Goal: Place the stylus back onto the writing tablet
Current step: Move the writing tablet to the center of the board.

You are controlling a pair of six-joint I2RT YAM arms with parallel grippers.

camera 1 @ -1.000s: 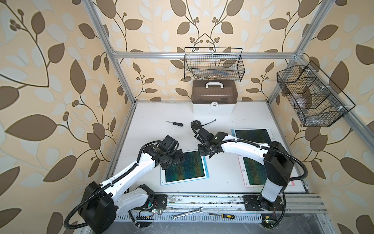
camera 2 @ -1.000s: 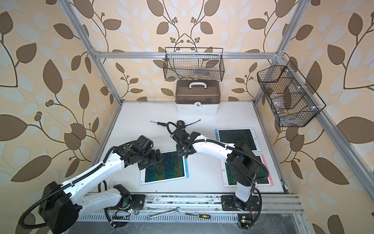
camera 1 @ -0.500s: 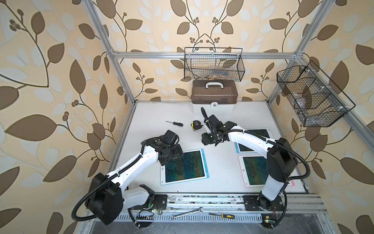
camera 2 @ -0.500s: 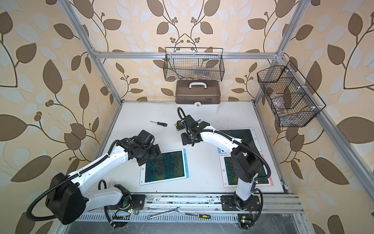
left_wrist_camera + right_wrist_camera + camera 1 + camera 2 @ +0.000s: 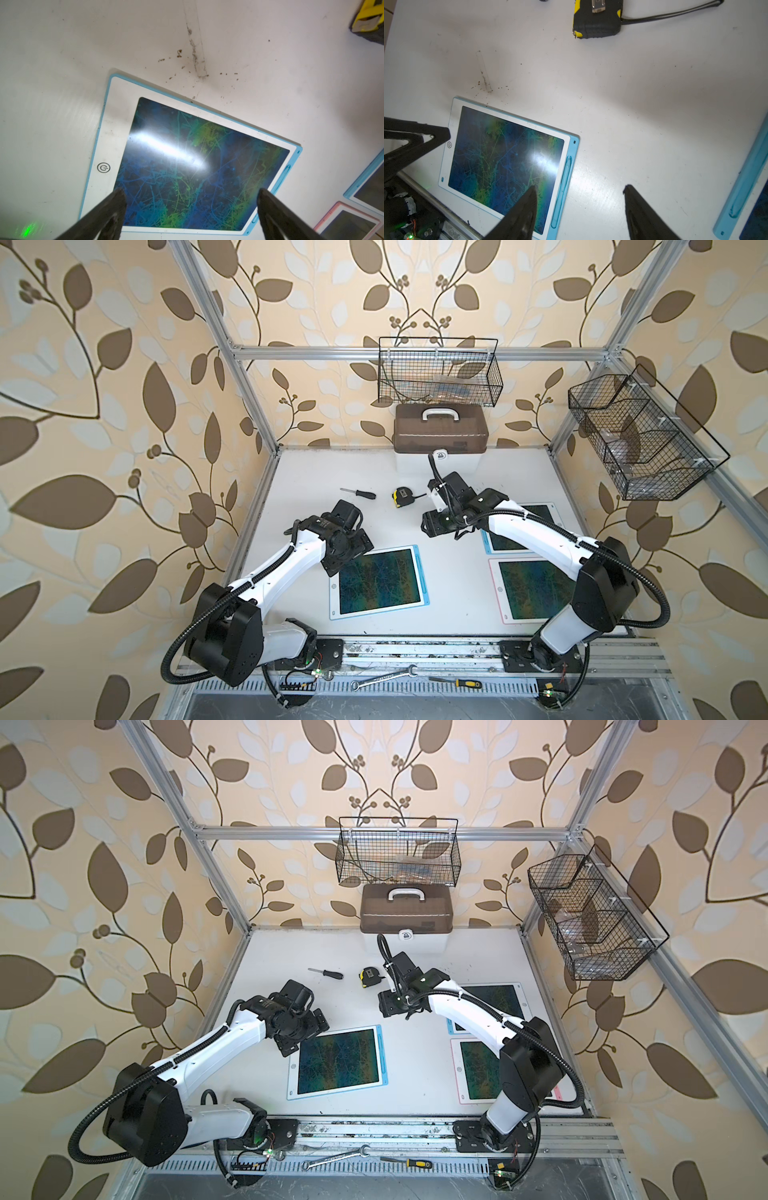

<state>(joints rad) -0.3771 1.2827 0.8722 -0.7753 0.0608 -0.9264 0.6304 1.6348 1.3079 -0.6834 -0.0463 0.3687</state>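
The writing tablet [image 5: 378, 583] [image 5: 338, 1067] lies flat at the table's front middle; it has a white face, a light blue rim and a dark screen full of scribbles. A light blue stylus [image 5: 564, 187] [image 5: 281, 180] lies in the groove along its blue side edge. My left gripper [image 5: 345, 556] [image 5: 191, 192] hovers over the tablet's far left corner, open and empty. Behind the tablet's far right corner, my right gripper [image 5: 432, 524] [image 5: 579, 187] hangs above bare table, open with nothing between its fingers.
A tape measure [image 5: 403, 496] and a small screwdriver [image 5: 358, 492] lie behind the tablet. A brown toolbox [image 5: 440, 433] stands at the back wall. A blue-rimmed tablet [image 5: 519, 531] and a pink-rimmed tablet [image 5: 532, 591] lie at the right, partly under my right arm.
My right gripper has drawn back from the tablet's far right corner toward the rear and opened wider. The left gripper shifted slightly over the far left corner and opened a little more.
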